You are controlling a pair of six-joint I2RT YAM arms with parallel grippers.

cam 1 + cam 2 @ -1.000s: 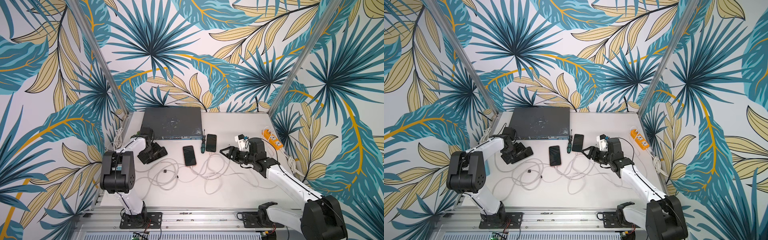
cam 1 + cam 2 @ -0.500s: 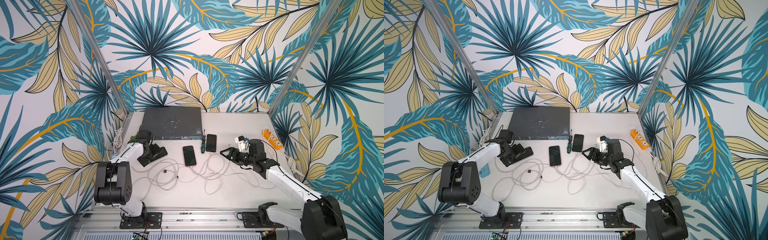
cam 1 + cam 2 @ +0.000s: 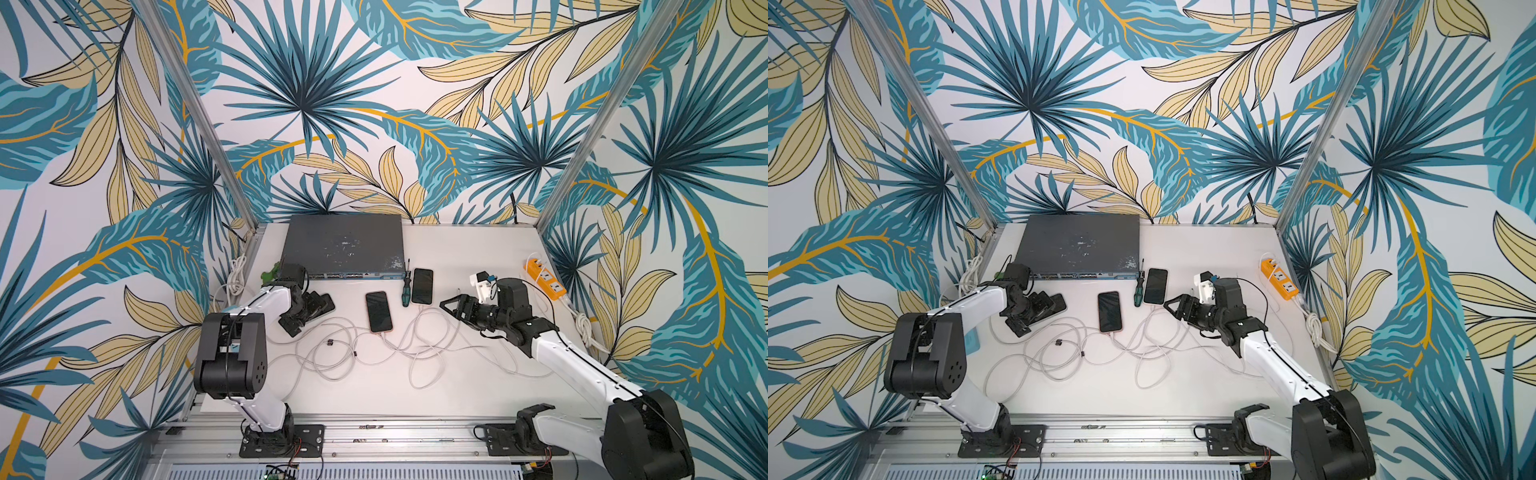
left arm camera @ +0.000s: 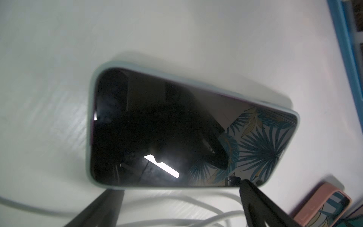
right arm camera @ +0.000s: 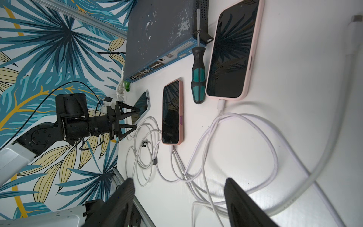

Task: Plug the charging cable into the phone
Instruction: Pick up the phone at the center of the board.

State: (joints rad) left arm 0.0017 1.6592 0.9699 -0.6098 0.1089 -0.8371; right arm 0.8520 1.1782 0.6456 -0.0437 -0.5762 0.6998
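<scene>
Edges and room: the white tabletop (image 3: 478,249) is closed in by leaf-print walls on aluminium posts. Bare surface is left beyond the right gripper (image 3: 451,304), out to the orange power strip (image 3: 545,279) at the wall. The stretch between the two grippers is crowded with thin looped white cords (image 5: 186,176). A flat grey metal network switch (image 3: 345,245) is set just behind the left gripper (image 3: 309,309).

Task's thing: a phone in a pale green case (image 4: 188,127), screen dark and face up, is laid flat directly ahead of the left gripper. One black fingertip (image 4: 253,194) is seen over its long edge; contact cannot be confirmed. A thick white charging cable (image 5: 294,196) is laid loose ahead of the right gripper and off to one side, ending in a bare plug (image 5: 358,19).

A salmon-cased phone (image 5: 172,112) and a pale pink-cased phone (image 5: 231,49) are laid ahead of the right gripper, each with a thin cord plugged in, a green-and-black-handled screwdriver (image 5: 198,76) between them.

Pose: the left arm is folded low, its gripper tipped down at the table, jaws spread wide, nothing held. The right arm is stretched forward and inward, gripper carried low above the cords, jaws well apart, nothing gripped.
</scene>
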